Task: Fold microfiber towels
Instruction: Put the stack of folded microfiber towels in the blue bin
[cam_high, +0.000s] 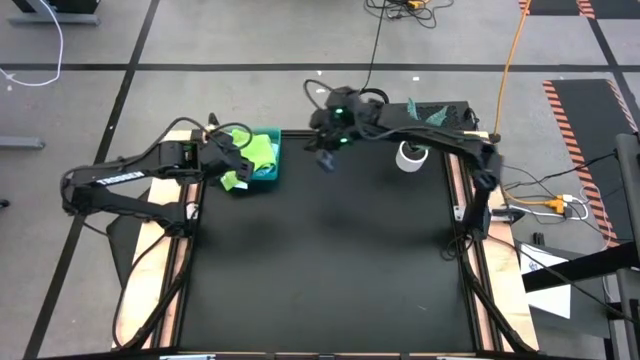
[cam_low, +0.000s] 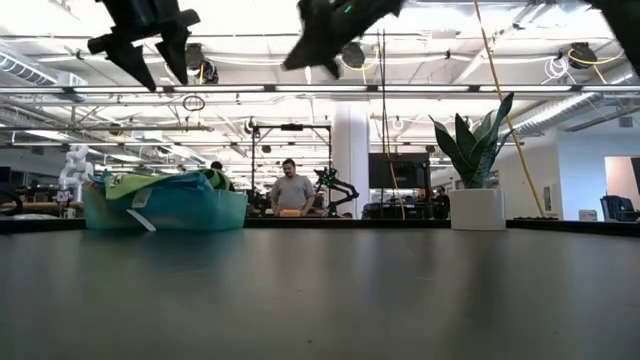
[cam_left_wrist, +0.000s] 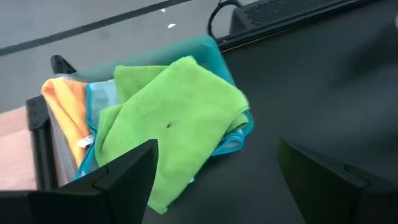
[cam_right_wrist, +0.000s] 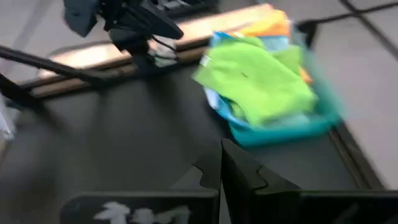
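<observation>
A teal tray (cam_high: 270, 170) stands at the table's far left with the towels piled in it. A folded green towel (cam_left_wrist: 174, 118) lies on top, and one corner (cam_high: 234, 182) hangs over the tray's rim. Under it an orange towel (cam_left_wrist: 65, 106) and a pale blue one (cam_left_wrist: 102, 93) show. My left gripper (cam_left_wrist: 217, 180) hovers open well above the tray's left side (cam_low: 150, 50) and touches nothing. My right gripper (cam_right_wrist: 221, 168) is shut and empty. It is raised high to the right of the tray (cam_high: 325, 152).
A plant in a white pot (cam_high: 410, 157) stands at the far right of the black mat (cam_high: 320, 260). The mat's middle and near part are bare. In the low view a person (cam_low: 292, 190) stands in the room beyond the table.
</observation>
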